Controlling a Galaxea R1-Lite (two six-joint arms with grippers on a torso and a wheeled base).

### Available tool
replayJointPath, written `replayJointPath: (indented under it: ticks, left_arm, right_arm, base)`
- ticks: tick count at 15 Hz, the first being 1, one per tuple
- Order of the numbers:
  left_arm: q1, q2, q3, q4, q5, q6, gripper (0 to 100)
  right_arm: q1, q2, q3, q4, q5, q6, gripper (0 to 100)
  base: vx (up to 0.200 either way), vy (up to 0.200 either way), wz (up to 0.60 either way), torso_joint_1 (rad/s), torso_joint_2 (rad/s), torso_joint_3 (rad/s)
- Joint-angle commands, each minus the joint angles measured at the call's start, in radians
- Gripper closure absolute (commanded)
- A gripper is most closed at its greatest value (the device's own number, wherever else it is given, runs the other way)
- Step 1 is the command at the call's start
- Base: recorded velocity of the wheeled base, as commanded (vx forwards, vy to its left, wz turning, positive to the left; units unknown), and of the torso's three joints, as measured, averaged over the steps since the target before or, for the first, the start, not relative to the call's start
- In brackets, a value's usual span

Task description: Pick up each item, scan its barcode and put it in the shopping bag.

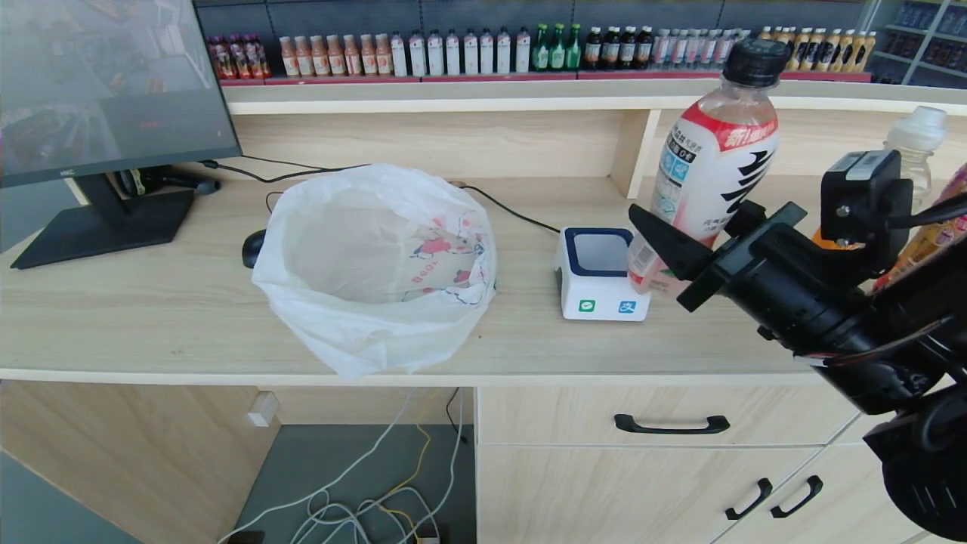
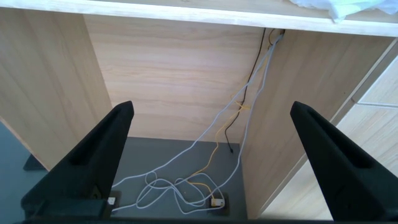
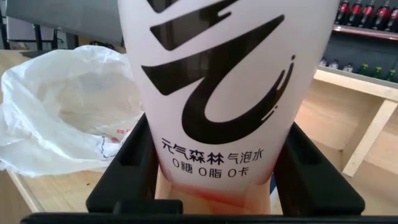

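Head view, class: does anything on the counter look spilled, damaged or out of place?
Nothing stands out: the right gripper holds the bottle, capped, beside the scanner, and the shopping bag stands open, nothing spilled.

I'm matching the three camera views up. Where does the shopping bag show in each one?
Head view: shopping bag, open on the counter, left of the scanner.
Left wrist view: a white fold of it overhanging the counter's front edge, above the cables.
Right wrist view: the bag on the counter, behind the bottle.
Shared landmark: the wooden counter.
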Motion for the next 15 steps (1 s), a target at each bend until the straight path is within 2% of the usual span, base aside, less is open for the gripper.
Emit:
replayJointPath:
  ticks: [1, 3, 4, 10, 15]
  left_arm:
    - [0.000, 0.000, 0.000, 0.000, 0.000, -0.001, 0]
    - [0.000, 0.000, 0.000, 0.000, 0.000, -0.005, 0]
    - [0.000, 0.000, 0.000, 0.000, 0.000, -0.007, 0]
    - [0.000, 0.000, 0.000, 0.000, 0.002, -0.009, 0]
    - [0.000, 0.000, 0.000, 0.000, 0.002, -0.012, 0]
  right_arm:
    - [0.049, -0.003, -0.014, -0.001, -0.062, 0.024, 100]
    - [0.077, 0.008, -0.023, -0.001, -0.136, 0.072, 100]
    - [0.081, 0.008, -0.023, -0.001, -0.139, 0.075, 100]
    - [0.068, -0.004, -0.058, -0.001, -0.140, 0.079, 100]
    - [0.017, -0.043, -0.060, -0.001, -0.140, 0.107, 100]
  base:
    - [0.000, 0.000, 0.00, 0.000, 0.00, 0.000]
    - [0.000, 0.000, 0.00, 0.000, 0.00, 0.000]
    - [0.000, 0.000, 0.00, 0.000, 0.00, 0.000]
    - [0.000, 0.200, 0.00, 0.004, 0.00, 0.001]
    - [0.000, 0.200, 0.00, 0.004, 0.00, 0.004]
